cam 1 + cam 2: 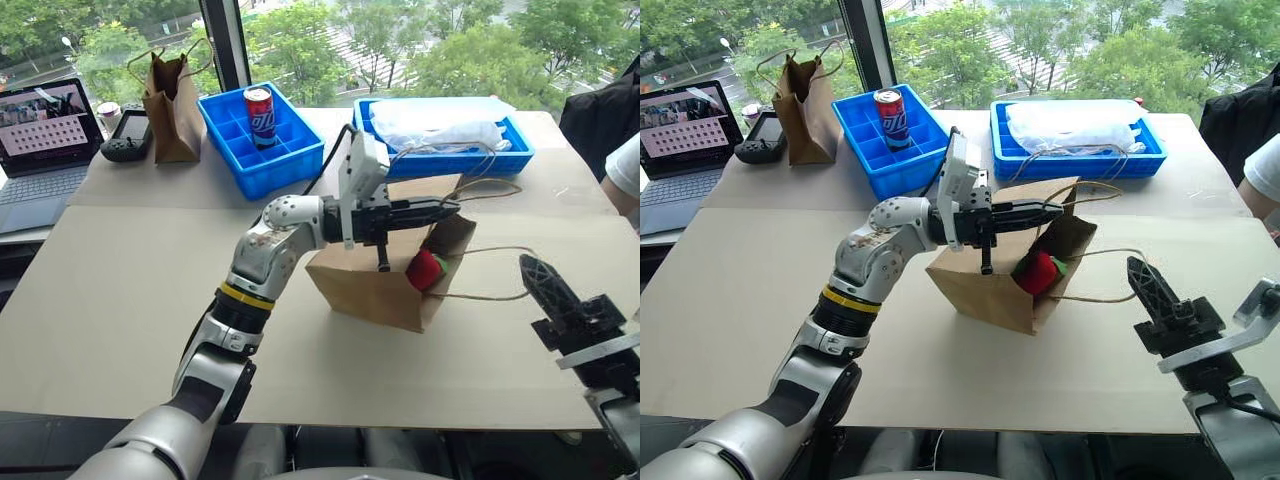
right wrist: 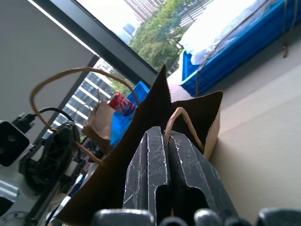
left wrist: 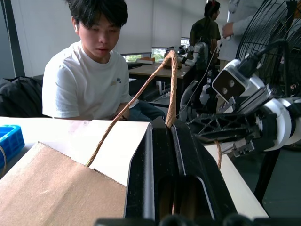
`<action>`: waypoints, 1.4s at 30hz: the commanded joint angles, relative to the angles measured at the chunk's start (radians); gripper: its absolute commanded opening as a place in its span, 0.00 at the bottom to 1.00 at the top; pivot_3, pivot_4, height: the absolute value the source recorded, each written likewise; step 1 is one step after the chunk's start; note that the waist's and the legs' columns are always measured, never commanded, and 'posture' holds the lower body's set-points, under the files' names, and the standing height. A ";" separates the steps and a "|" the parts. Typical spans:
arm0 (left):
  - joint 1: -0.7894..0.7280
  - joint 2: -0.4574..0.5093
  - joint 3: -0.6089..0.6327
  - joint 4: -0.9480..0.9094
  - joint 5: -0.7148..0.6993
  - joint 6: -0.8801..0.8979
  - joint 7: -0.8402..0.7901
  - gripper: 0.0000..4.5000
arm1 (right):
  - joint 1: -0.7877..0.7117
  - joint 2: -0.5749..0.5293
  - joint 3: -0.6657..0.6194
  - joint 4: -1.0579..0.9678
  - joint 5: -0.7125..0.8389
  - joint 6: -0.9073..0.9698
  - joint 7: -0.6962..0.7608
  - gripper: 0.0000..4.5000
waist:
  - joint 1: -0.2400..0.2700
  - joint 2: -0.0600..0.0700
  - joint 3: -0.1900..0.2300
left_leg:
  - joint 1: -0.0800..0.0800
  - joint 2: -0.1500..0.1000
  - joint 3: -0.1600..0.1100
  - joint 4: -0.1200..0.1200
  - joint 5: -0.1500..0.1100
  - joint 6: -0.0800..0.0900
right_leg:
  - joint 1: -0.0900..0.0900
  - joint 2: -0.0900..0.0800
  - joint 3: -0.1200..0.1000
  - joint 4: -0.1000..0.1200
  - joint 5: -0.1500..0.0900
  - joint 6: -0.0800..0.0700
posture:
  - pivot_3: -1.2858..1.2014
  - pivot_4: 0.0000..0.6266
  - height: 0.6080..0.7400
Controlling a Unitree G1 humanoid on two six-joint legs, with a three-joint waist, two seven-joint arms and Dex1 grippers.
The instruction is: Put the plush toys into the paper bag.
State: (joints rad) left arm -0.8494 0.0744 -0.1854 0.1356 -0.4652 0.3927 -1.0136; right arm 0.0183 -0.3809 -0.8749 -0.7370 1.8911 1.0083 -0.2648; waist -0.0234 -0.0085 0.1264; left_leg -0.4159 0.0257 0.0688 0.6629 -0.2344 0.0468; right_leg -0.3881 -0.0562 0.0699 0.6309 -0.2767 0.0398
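Table (image 1: pixel 120 300): covered in tan board; a second tan sheet lies at the far side under the trays.
Room: a big window behind the table, with green trees outside; a dark window post stands behind the blue trays.
Far left: laptop (image 1: pixel 40 150) open, a black handheld device (image 1: pixel 127 135) beside it, then a narrow brown bag (image 1: pixel 172 105) standing upright.
Tray (image 1: pixel 262 140): blue, divided into cells, with a red-and-blue can (image 1: pixel 258 112) upright in one.
Second tray (image 1: pixel 445 135): blue, holding a clear plastic wrap bundle.
Person: white T-shirt, seated past the table's right end; an arm shows at the right edge of the head views.
Bag (image 1: pixel 370 285): light-brown, near the table's middle, tipped with its mouth opening to the right and up; cord loops trail to the right.
Chili (image 1: pixel 425 270): red with a green stem, lying inside the bag's mouth.
Green toy: cannot tell where it is.
Left gripper (image 1: pixel 440 208): fingers pressed together, pinching one cord handle (image 3: pixel 171 89) of the bag at the raised upper edge; the gripper lies roughly level, pointing right.
Right gripper (image 1: pixel 540 285): fingers closed on the bag's other cord handle, which runs between them. It hangs above the table right of the bag.
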 commanded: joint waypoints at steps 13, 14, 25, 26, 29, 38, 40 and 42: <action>-0.015 0.154 0.085 -0.014 -0.018 0.024 -0.017 0.00 | -0.344 -0.192 0.635 -0.005 -0.031 -0.383 -0.308 0.00 | 0.015 -0.001 0.000 | -0.007 -0.002 -0.004 -0.001 0.002 0.003 | -0.003 -0.002 -0.002 -0.001 0.000 0.001 | 0.52 0.24 0.88; -0.024 0.167 0.096 -0.005 -0.019 0.025 -0.017 0.00 | -0.362 -0.195 0.647 -0.005 -0.031 -0.399 -0.325 0.00 | 0.016 -0.001 0.000 | -0.007 -0.003 -0.004 -0.001 0.002 0.003 | -0.003 -0.003 -0.002 -0.001 0.000 0.001 | 0.52 0.24 0.88; -0.108 0.244 0.155 0.051 -0.037 0.059 -0.043 0.00 | -0.529 -0.224 0.755 0.005 0.040 -0.483 -0.438 0.00 | 0.010 -0.001 0.001 | -0.007 -0.004 -0.006 -0.001 0.003 0.004 | -0.003 -0.003 -0.002 -0.001 0.000 0.002 | 0.52 0.24 0.88; -0.097 0.249 0.153 0.040 -0.037 0.065 -0.045 0.00 | -0.524 -0.227 0.762 0.011 0.039 -0.482 -0.435 0.00 | 0.010 -0.001 0.001 | -0.007 -0.004 -0.006 -0.001 0.003 0.004 | -0.003 -0.004 -0.003 -0.001 0.000 0.002 | 0.52 0.24 0.88; -0.070 0.258 0.147 0.026 -0.025 0.067 -0.047 0.00 | -0.494 -0.223 0.785 0.025 0.016 -0.477 -0.427 0.00 | 0.010 -0.001 0.001 | -0.008 -0.004 -0.006 -0.001 0.003 0.004 | -0.003 -0.004 -0.003 0.000 0.000 0.002 | 0.52 0.24 0.88; -0.063 0.286 0.135 0.066 0.016 0.067 -0.046 0.00 | -0.456 -0.184 0.825 0.069 -0.099 -0.478 -0.424 0.00 | 0.010 -0.001 0.001 | -0.007 -0.004 -0.006 -0.001 0.003 0.004 | -0.003 -0.004 -0.003 0.000 0.000 0.002 | 0.52 0.24 0.88; -0.065 0.291 0.147 0.071 -0.008 0.105 -0.050 0.00 | -0.452 -0.179 0.821 0.068 -0.105 -0.478 -0.417 0.07 | 0.010 -0.001 0.001 | -0.007 -0.004 -0.006 -0.001 0.003 0.004 | -0.003 -0.004 -0.003 0.000 0.000 0.002 | 0.52 0.24 0.88; -0.080 0.293 0.176 0.094 -0.039 0.150 -0.043 0.13 | -0.451 -0.177 0.817 0.066 -0.106 -0.476 -0.406 0.18 | 0.010 -0.001 0.001 | -0.007 -0.004 -0.006 -0.001 0.003 0.004 | -0.003 -0.004 -0.003 0.000 0.000 0.002 | 0.52 0.24 0.88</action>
State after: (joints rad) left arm -0.8926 0.3604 -0.0442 0.2210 -0.4706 0.5069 -1.0588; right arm -0.4244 -0.5594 -0.0439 -0.6520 1.7868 0.5503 -0.6951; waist -0.0135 -0.0094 0.1269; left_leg -0.4232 0.0220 0.0626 0.6618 -0.2311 0.0505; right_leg -0.3914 -0.0603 0.0669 0.6313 -0.2765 0.0413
